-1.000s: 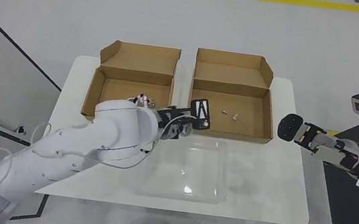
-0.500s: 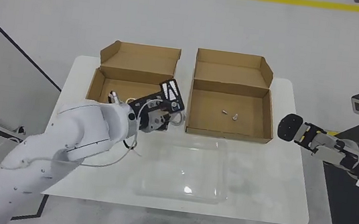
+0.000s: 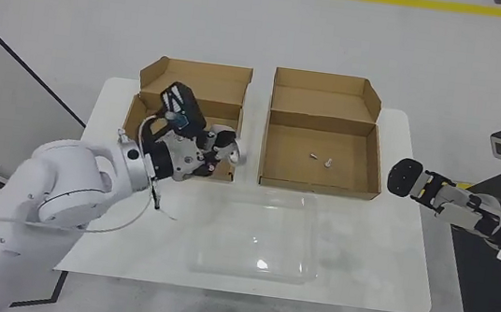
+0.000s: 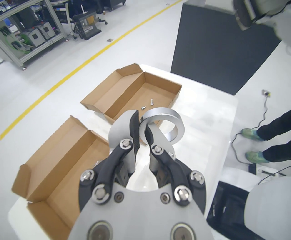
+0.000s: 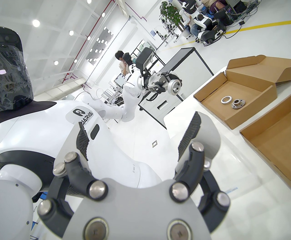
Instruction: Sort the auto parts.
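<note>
left gripper (image 4: 141, 127) is clamped on the rim of a metal ring (image 4: 159, 111), holding it up in the air just over the right edge of the left box (image 3: 194, 80). a second ring (image 5: 227, 99) and a flanged hub (image 5: 237, 104) already sit inside that box, side by side. right gripper (image 5: 138, 138) hangs well off to the right of that box, fingers spread apart with nothing in them.
</note>
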`<action>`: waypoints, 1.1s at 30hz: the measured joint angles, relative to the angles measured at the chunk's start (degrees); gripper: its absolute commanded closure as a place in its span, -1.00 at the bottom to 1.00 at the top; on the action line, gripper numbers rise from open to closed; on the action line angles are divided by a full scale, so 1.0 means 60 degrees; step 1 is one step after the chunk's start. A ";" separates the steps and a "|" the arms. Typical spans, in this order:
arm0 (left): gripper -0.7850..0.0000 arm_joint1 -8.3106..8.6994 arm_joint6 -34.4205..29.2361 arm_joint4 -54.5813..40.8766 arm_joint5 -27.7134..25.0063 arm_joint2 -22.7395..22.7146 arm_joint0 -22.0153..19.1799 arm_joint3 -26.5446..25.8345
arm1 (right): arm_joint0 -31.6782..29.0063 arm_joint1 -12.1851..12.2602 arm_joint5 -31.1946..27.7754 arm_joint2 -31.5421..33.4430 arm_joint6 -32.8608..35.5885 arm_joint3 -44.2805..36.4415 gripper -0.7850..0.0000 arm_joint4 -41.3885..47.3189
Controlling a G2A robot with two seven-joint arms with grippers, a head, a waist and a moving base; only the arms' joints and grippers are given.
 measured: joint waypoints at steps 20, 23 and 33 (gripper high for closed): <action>1.00 -0.0350 0.4015 -0.3686 -0.1585 0.0070 0.0845 0.0664 | 0.0000 0.0000 0.0000 0.0000 0.0000 0.0000 -1.00 0.0000; 1.00 -0.0399 0.4168 -0.4293 -0.1791 0.0121 0.0799 0.0707 | 0.0000 0.0000 0.0000 0.0000 0.0000 0.0000 -1.00 0.0000; 1.00 -0.0564 0.4678 -0.5731 -0.2895 0.0242 0.0858 0.0739 | 0.0000 0.0000 0.0000 0.0000 0.0000 0.0000 -1.00 0.0000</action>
